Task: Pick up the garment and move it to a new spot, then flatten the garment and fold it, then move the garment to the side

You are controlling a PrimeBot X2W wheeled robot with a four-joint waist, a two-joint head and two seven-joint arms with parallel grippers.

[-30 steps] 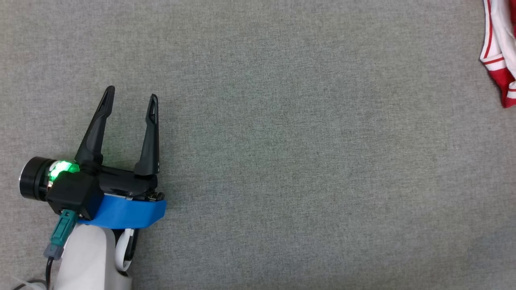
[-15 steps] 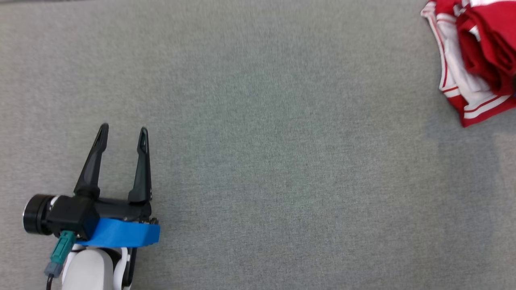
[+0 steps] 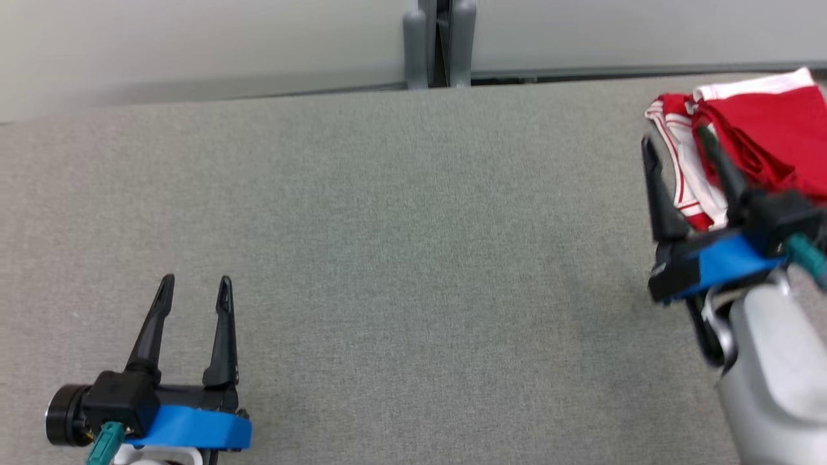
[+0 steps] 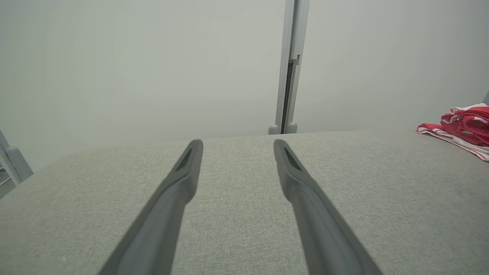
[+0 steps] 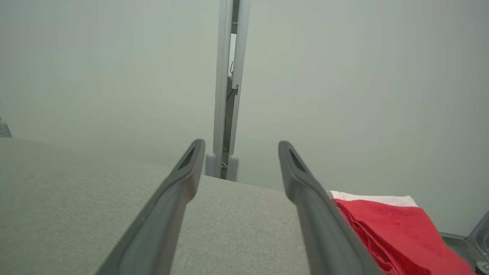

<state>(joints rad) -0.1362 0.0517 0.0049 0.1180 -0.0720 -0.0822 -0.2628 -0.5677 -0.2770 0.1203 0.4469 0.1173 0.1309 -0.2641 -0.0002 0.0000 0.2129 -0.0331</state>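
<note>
We see our left gripper (image 3: 196, 279) at the lower left of the head view, over the grey fabric surface (image 3: 413, 226); its two dark fingers stand well apart with nothing between them, so it is open and empty; a blue band (image 3: 187, 431) wraps its base. In the left wrist view those fingers reach out over bare grey cloth; whether they touch the cloth we cannot tell.

Our right gripper (image 3: 673, 135) sits at the right side of the head view on a pale forearm (image 3: 769, 381); its fingers are likewise spread wide and hold nothing. They point toward the far right corner, where the garment (image 3: 775, 123) lies: a red and white heap, rumpled, with striped trim along its left edge and a white hem at the back. In the head view the right gripper's fingers cross in front of the garment's left edge; whether they touch it we cannot tell. In the right wrist view the red cloth lies just beside the right-hand finger, outside the gap — between the fingers we see only grey surface and the wall and post behind it.

The garment is close to the surface's rear edge and well apart from the left gripper; behind the surface stand pale wall panels (image 3: 194, 45), joined at a grey post (image 3: 439, 45).
</note>
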